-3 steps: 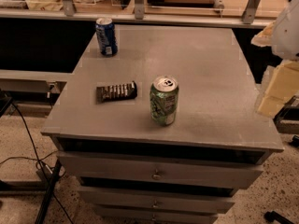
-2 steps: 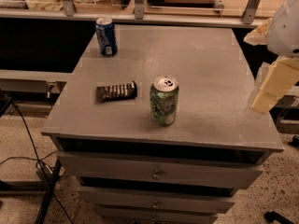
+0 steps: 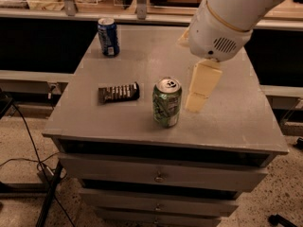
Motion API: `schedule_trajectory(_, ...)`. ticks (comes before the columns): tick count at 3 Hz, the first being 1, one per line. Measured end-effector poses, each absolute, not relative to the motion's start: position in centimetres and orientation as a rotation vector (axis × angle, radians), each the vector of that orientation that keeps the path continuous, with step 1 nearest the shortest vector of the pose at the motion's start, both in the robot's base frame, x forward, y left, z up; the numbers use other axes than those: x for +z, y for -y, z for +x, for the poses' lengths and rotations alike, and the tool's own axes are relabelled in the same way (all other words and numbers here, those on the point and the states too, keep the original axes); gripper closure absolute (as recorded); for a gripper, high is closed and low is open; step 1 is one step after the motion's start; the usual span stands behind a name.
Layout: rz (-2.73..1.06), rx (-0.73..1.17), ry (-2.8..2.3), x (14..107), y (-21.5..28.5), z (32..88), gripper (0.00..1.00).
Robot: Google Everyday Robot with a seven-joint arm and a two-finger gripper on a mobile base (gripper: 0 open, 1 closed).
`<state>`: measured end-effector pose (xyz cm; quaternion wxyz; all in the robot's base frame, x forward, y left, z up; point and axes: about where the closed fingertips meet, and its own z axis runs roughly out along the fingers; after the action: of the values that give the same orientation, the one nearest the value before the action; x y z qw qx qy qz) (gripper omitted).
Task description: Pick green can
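The green can (image 3: pixel 167 102) stands upright near the front middle of the grey cabinet top (image 3: pixel 236 117). It has a green and white body and a silver top with a pull tab. My gripper (image 3: pixel 198 96) hangs from the white arm (image 3: pixel 227 18) just to the right of the can, close beside it and well above the surface. It holds nothing that I can see.
A blue can (image 3: pixel 108 36) stands upright at the back left corner. A dark snack packet (image 3: pixel 118 93) lies flat to the left of the green can. The cabinet has drawers (image 3: pixel 161 174) below. Cables and a stand leg (image 3: pixel 47 197) lie on the floor at left.
The arm has swung in from the right edge toward the left. The gripper now hangs right beside the green can. The cans and packet have not moved.
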<state>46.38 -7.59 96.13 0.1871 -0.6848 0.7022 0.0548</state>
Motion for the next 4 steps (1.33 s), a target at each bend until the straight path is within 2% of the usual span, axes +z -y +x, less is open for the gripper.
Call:
schedule_trajectory(2, -1.885, 0.205, -1.963, 95.5, 7.7, 46.5, 0.00)
schedule_trajectory(3, -1.751, 0.387, -1.863, 92.7, 6.8, 47.5, 0.00)
schedule_trajectory(4, -1.683, 0.484, -1.828, 91.1, 5.7, 48.0, 0.00)
